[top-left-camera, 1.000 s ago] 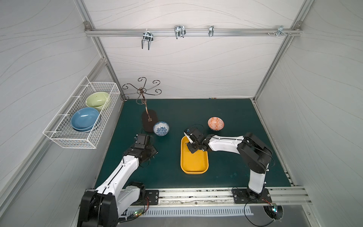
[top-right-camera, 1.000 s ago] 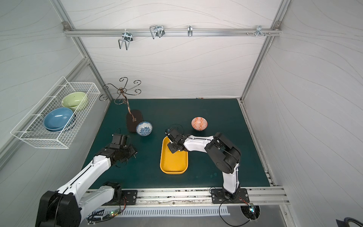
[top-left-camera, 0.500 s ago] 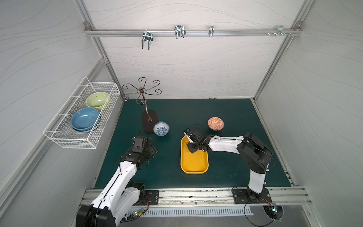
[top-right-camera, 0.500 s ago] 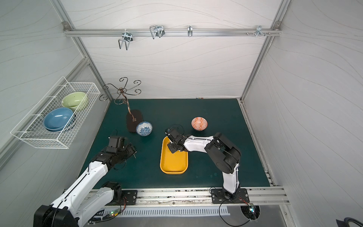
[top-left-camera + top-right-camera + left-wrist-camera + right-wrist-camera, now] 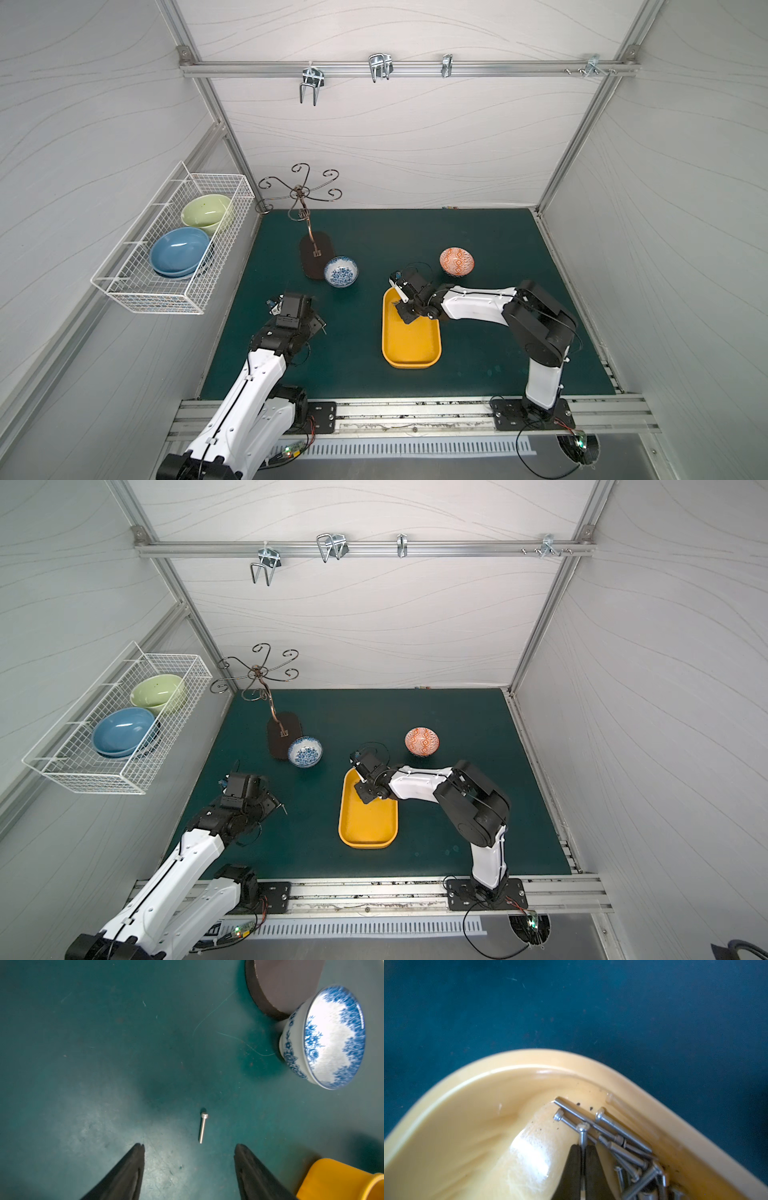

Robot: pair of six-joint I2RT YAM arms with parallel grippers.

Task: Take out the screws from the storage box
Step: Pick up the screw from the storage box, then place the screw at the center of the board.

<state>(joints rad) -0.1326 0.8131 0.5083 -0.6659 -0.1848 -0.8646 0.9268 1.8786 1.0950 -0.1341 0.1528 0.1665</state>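
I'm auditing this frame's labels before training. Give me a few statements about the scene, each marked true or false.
1. The right end effector is shut on a screw inside the storage box. True.
2. The left end effector grips a screw. False: it is open, and a lone screw lies on the mat ahead of it.
3. The storage box holds no more screws. False: a pile of screws lies in its corner.
4. The blue-patterned bowl stands beside the dark stand base. True.
5. The orange-patterned bowl sits in the wire basket. False: it stands on the mat, far from that basket.
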